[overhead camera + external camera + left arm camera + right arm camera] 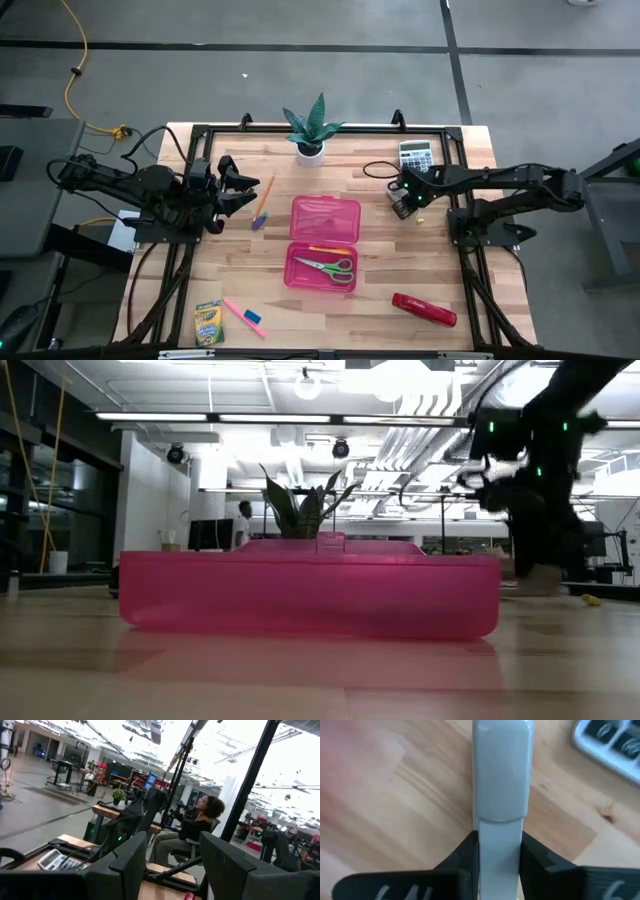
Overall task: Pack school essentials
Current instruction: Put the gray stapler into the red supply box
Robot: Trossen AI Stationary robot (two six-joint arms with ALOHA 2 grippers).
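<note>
An open pink case point(322, 243) lies mid-table, with green-handled scissors point(328, 267) and an orange pencil point(325, 249) in its near half. My right gripper point(404, 203) points steeply down near the grey calculator point(416, 154) and is shut on a pale grey-white stick point(500, 780). My left gripper point(238, 190) hangs open above the table's left side with nothing between its fingers. Close by, an orange pencil with a purple end point(262, 205) lies on the wood. A crayon box point(208, 322), a pink marker point(236, 310) and a blue eraser point(252, 317) lie at the near left. My right gripper pinches the grey-white stick's two long sides point(500, 845) between its two fingers, which come from above, slanting down. The stick runs out from between the fingers, just past a seam across it. I cannot tell whether it is lifted clear of the table.
A potted plant point(311, 130) stands at the far edge, and a red stapler point(424, 309) lies near right. A tiny yellow piece point(420, 218) rests beside my right gripper. A black frame runs round the table. A person sits beyond the table in the left wrist view.
</note>
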